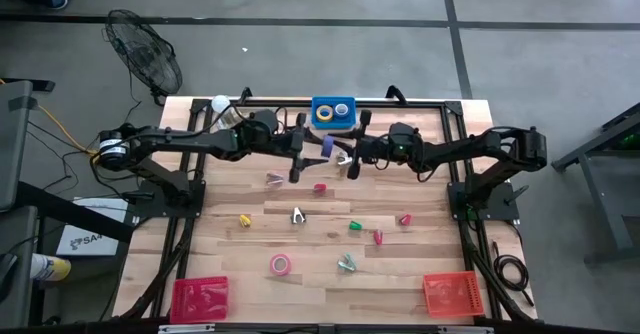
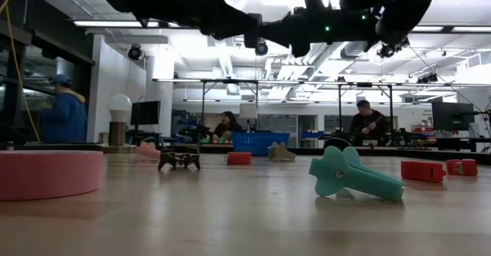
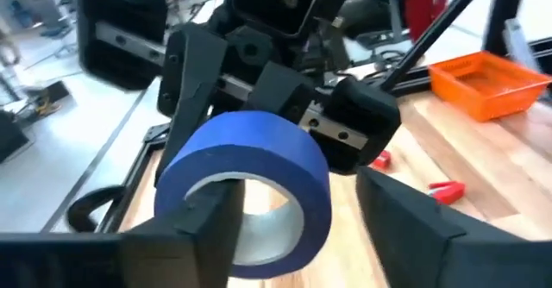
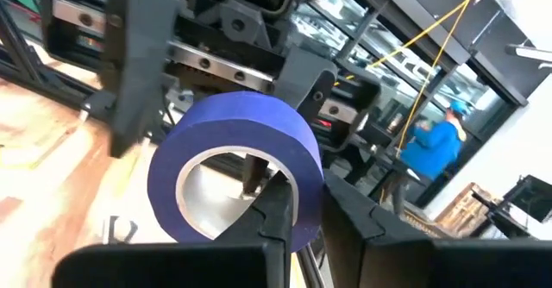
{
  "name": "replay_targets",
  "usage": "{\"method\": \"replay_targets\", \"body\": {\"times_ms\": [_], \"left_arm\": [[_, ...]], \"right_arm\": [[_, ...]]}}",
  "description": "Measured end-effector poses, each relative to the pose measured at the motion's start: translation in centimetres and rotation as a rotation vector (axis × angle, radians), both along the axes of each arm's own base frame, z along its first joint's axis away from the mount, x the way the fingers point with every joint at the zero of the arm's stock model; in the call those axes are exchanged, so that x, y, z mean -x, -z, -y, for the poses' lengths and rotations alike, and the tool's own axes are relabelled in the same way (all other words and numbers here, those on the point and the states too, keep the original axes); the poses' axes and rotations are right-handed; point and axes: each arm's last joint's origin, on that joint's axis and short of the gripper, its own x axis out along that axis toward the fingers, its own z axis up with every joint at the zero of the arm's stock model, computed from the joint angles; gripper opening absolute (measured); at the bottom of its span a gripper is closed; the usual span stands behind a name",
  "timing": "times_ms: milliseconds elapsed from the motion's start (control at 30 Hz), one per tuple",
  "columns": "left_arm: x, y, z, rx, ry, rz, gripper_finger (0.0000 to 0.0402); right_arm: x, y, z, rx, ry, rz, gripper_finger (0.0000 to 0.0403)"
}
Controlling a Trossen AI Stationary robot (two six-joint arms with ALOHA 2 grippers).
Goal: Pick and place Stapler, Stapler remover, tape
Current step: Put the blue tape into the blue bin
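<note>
**Blue tape held in the right hand over the far edge**

Both arms meet above the far middle of the tabletop [image 1: 300,239], just in front of the blue bin [image 1: 333,113]. The right hand [image 4: 297,206] is pinched shut on the wall of a blue tape roll [image 4: 237,163] — one finger inside the ring, one outside. The left hand [image 3: 297,215] stands open, its fingers either side of the same roll, one inside the ring. A pink tape roll [image 1: 281,265] lies near the front edge, well apart from the hands.
</note>
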Motion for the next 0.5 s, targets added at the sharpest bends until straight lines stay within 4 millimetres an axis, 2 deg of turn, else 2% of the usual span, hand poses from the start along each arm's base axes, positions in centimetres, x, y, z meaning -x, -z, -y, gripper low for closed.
{"method": "replay_targets", "body": {"times_ms": [167,300,500], "left_arm": [[0.9,-0.2,-0.3,-0.044,-0.160,-0.064,0.0268],[1.8,-0.6,-0.5,-0.095,-0.316,-0.118,0.0276],[2.9,-0.7,-0.7,-0.121,-0.450,-0.202,0.0277]], "right_arm": [[0.1,0.4,0.5,-0.016,0.114,-0.034,0.0030],[-0.3,0.3,1.8,-0.069,0.182,-0.138,0.0030],[-1.3,-2.0,4.3,-0.160,0.256,-0.332,0.0030]]}}
